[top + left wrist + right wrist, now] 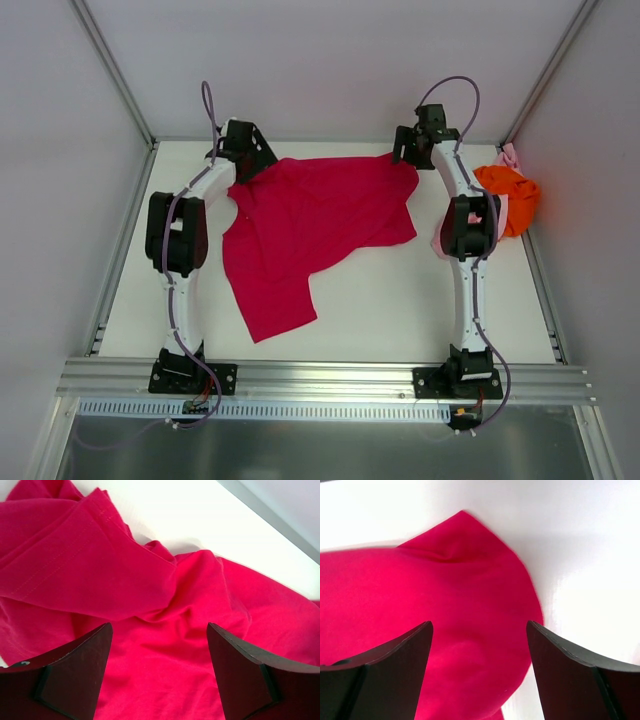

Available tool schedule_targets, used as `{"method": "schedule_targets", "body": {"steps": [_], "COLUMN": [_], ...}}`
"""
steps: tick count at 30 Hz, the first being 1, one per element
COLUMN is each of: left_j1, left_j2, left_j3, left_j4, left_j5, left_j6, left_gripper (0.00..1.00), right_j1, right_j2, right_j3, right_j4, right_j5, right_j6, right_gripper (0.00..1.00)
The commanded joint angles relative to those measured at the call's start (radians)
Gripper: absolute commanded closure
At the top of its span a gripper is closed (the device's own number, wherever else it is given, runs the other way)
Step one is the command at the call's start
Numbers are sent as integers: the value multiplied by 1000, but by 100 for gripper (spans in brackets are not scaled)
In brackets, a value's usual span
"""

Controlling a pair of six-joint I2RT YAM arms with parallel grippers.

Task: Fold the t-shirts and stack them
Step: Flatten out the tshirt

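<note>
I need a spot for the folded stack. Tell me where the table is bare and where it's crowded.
Widest bare patch: near table between the crimson t-shirt, the right arm and the front rail. A narrow strip lies left of the left arm. Crowded: far right corner, where the orange t-shirt bunches up.

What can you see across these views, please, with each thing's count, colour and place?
red shirt: one, crimson, spread rumpled over the table's middle
orange shirt: one, orange, bunched at the far right corner
pink shirt: one, pale pink, peeking out behind the orange shirt
table: one, white
rail: one, silver, along the near edge
left arm: one, white and black, left side
right arm: one, white and black, right side
left gripper: one, dark, open over the red shirt
right gripper: one, dark, open over the red shirt's corner
</note>
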State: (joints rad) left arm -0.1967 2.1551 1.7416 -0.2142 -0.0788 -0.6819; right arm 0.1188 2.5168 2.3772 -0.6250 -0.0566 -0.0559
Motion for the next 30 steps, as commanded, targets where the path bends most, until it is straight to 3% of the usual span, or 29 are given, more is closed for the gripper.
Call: {"method": "schedule_targets", "body": {"steps": [1,5,12,16,25,30], "left_j1": [19,17,19,17,19,19], "left_j2": [-18,-47,-80,-98,-101,-118], "left_j3": [-8,-68,-139,-178,-177,-214], "left_j4": [19,52,105,145,151,206], "left_j5": [33,40,76,131,131,142], "left_j6": [35,28,19,22,50,64], "left_gripper": [22,21,22,22,22,19], "right_j1": [2,7,1,-1,-10,-8], "right_j2": [36,53,47,17,56,5], "right_j3": [65,66,59,-33,33,-96], "right_j4": [-5,-8,13,139,218,390], "right_j5": [84,141,84,67,-25,-51], "right_j6": [-4,-16,27,51,53,42], "right_gripper": [20,19,18,18,18,18]}}
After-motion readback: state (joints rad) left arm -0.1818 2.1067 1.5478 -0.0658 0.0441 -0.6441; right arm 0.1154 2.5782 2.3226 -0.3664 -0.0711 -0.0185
